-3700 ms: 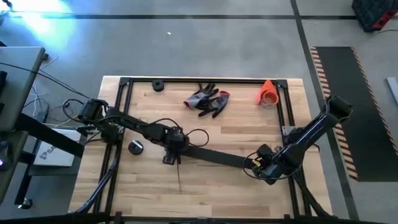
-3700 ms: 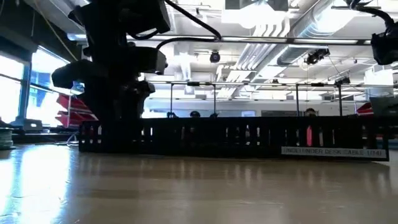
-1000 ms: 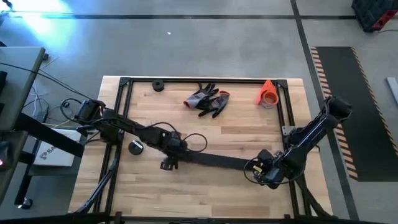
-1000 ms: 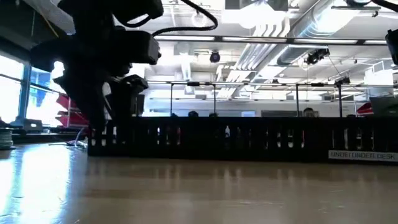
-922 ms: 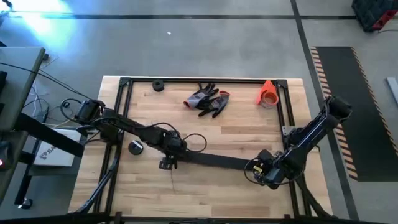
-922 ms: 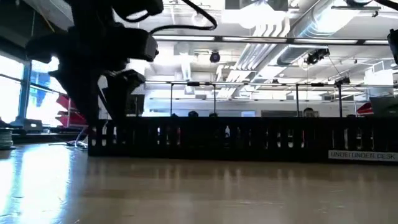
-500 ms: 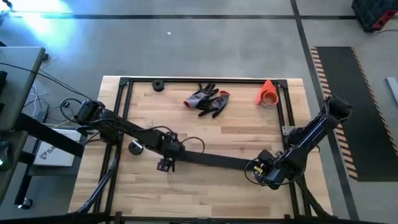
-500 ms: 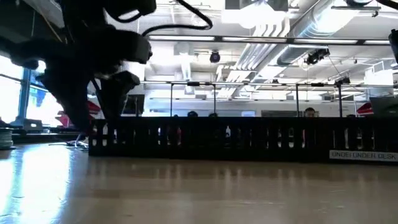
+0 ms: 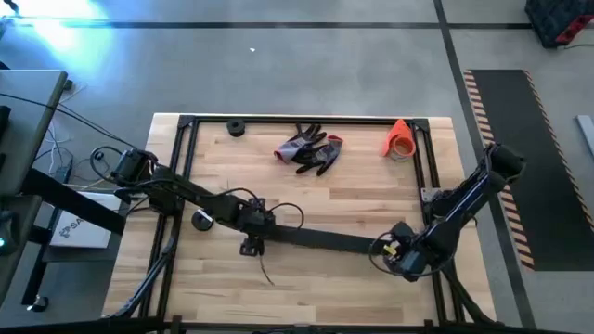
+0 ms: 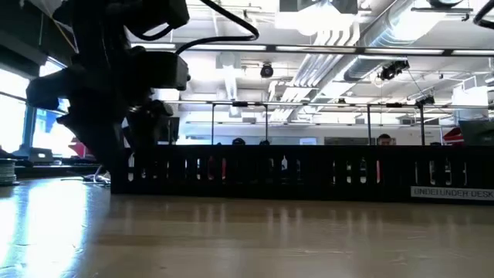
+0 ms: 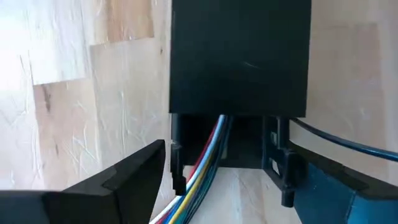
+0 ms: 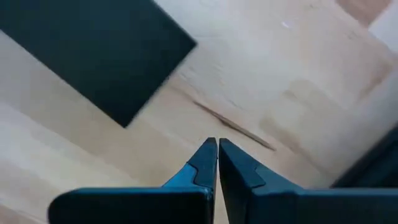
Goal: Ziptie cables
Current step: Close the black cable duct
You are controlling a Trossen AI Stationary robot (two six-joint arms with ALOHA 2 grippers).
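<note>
Cables [image 11: 200, 171] lie in the channel of the long black slotted strip [image 9: 320, 239] that runs across the middle of the bench [image 9: 306, 278]; the left wrist view shows several coloured strands, red, blue, white and yellow, running side by side out from under the strip's flat black cover. No tie shows around them in any view, so the bundling itself looks not yet done.

The left gripper [image 9: 249, 244] sits over the strip's left end, its fingers [image 11: 124, 180] spread wide on either side of the strand bundle without closing on it. A thin dark strand [image 9: 265, 271] trails on the wood just beside it — whether that is a zip tie or a stray wire cannot be told from above.

The right gripper [image 12: 217, 152] hovers low near the strip's right end, its tips pressed together with nothing between them; a thin sliver [image 12: 236, 126] lies on the wood just ahead of them.

By my reading, the task is early to middle — the strands are gathered in the channel, but a tie remains to be looped, threaded and cinched. Grey-and-red gloves [image 9: 311, 148] and an orange roll [image 9: 400, 138] lie untouched at the far edge.
</note>
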